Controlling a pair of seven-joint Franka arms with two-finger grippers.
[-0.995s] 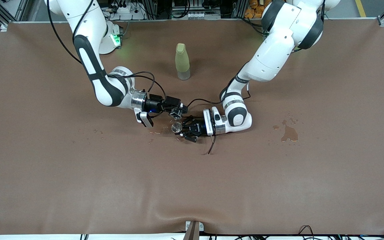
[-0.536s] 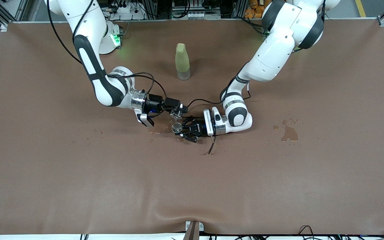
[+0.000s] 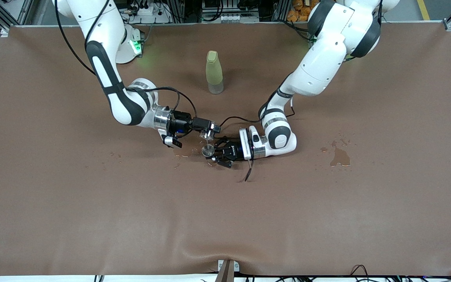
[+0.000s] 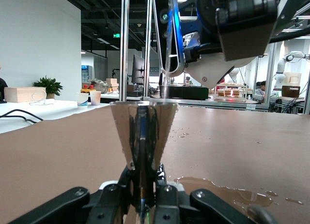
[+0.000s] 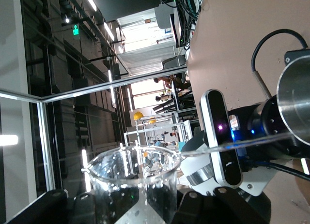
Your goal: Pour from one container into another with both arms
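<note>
The brown table (image 3: 92,219) carries wet patches, the largest a puddle (image 3: 340,156) toward the left arm's end, and a pale green bottle (image 3: 214,72) stands upright near the robots' bases, well apart from the work.

The right arm (image 3: 108,78) and left arm (image 3: 319,66) reach in from their two ends and meet at mid-table, wrists turned so both claws point toward each other.

The right claw (image 3: 209,131) is clenched on a clear glass beaker (image 5: 133,185), tipped with its rim toward the other vessel. The left claw (image 3: 219,153) is clenched on a small shiny metal cup (image 4: 143,134), held upright just above the table with its mouth open upward.

The relation that matters: the beaker's lip sits just above the cup's mouth (image 3: 208,149), almost directly over it. In the left wrist view a thin stream (image 4: 165,64) appears to run from the beaker down to the cup's rim. I judge the pour is under way, and the next move depends on keeping that lip over the mouth while the tilt grows; any drift would send liquid onto the table.
</note>
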